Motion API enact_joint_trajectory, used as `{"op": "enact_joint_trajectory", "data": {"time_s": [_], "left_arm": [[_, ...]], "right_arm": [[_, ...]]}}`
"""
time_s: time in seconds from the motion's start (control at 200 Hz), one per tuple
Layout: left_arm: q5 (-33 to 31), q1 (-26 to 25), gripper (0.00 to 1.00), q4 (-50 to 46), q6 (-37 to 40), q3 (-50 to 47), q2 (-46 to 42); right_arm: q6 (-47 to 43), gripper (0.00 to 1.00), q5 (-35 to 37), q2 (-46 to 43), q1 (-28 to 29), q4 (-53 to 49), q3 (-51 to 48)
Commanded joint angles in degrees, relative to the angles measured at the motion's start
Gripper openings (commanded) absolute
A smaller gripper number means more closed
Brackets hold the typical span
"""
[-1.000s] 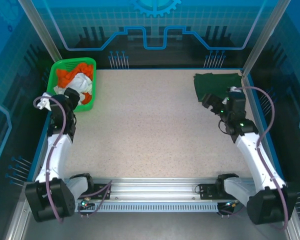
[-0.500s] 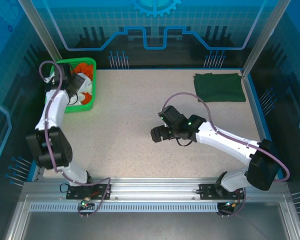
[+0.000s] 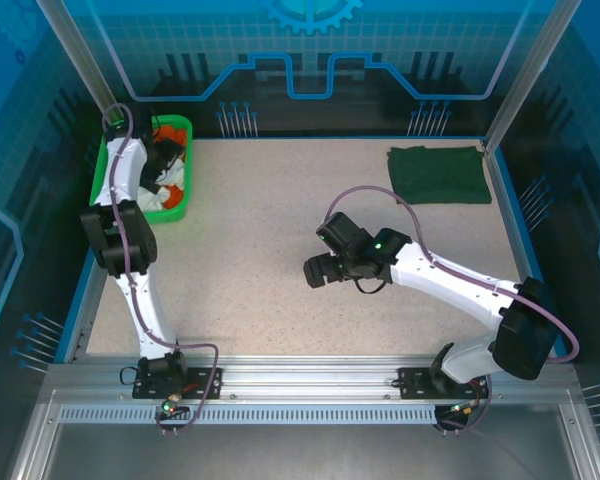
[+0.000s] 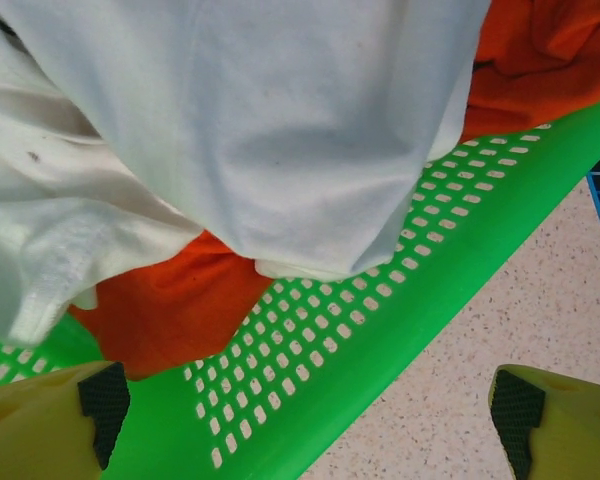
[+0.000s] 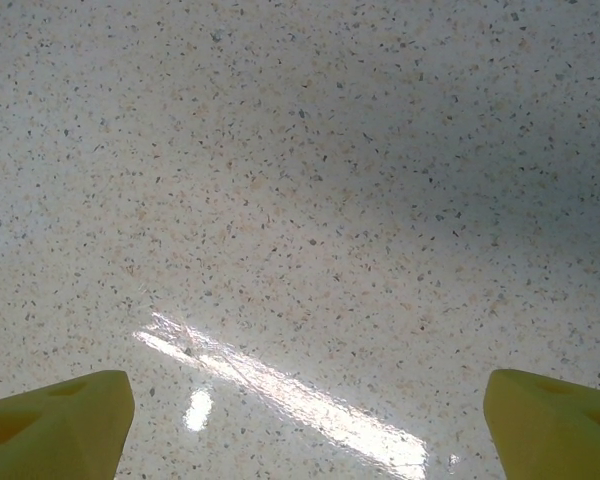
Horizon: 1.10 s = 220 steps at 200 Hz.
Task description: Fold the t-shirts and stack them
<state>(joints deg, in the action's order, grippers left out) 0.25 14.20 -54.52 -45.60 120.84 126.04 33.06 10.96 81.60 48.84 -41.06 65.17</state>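
- Over at the far-left corner of the surface (image 3: 260, 220), the left pincer (image 3: 163, 160) is above the green mesh basket (image 3: 165, 215), so that arm is by far the nearer one to the white t-shirt (image 3: 163, 193)
- from the left wrist cam the white t-shirt (image 4: 260, 130) sits just ahead of and above the left pincer (image 4: 305, 410); the fingers are wide apart with nothing between them but basket (image 4: 380, 330) mesh
- it's a crumpled heap, soft and baggy, draped over some orange cloth (image 4: 180, 310), and honestly I can't pick out a long axis
- my guess is the next move is a short push forward and a pinch on the nearest hanging fold, and snagging the orange stuff along with it looks like the risk
- right pincer (image 3: 315, 270) hangs over the bare middle of the surface, fingers spread and holding nothing, well apart from both shirts
- dark green t-shirt (image 3: 438, 174) is already a neat flat rectangle at the far-right corner, long side running along the far edge
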Motion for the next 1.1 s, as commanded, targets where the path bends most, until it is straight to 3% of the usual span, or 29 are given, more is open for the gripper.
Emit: {"op": "enact_joint_trajectory", "data": {"time_s": [0.0,0.195,0.335,0.57,0.665,0.725,0.775,0.815,0.98,1.095], "left_arm": [[3.7,1.4,0.95,-1.1,-3.2,1.6,1.9],[3.3,1.5,0.85,-1.0,-4.1,7.1,7.3],[4.2,1.9,0.69,1.1,-5.7,11.1,10.9],[5.1,1.9,0.51,2.5,-8.0,16.8,16.0],[5.4,1.9,0.49,3.4,-8.0,17.2,17.2],[5.3,1.9,0.33,3.7,-7.9,17.3,17.7],[4.3,1.9,0.13,3.8,-7.7,17.2,17.5],[3.4,1.8,0.06,4.6,-7.6,16.7,16.6],[2.6,1.9,0.04,8.4,-7.8,15.2,10.6],[-1.4,1.3,0.0,8.4,-5.8,13.6,2.2]], "right_arm": [[1.0,0.92,0.8,1.2,0.5,-2.9,1.9],[2.2,0.91,-0.6,2.8,0.5,-3.8,2.7],[2.2,0.89,-1.7,4.3,0.9,-4.6,3.6],[1.4,0.88,-1.6,6.7,1.1,-6.2,5.9],[0.9,0.87,-1.7,7.8,1.0,-6.8,7.0],[0.3,0.87,-1.8,8.6,1.1,-7.2,7.9],[-0.1,0.87,-1.8,9.2,1.1,-7.6,8.7],[-0.5,0.87,-1.8,9.9,1.0,-8.0,9.6],[-2.6,0.86,-2.4,12.1,0.9,-8.4,12.4],[-3.8,0.86,-3.5,13.6,0.1,-7.8,14.2]]}}
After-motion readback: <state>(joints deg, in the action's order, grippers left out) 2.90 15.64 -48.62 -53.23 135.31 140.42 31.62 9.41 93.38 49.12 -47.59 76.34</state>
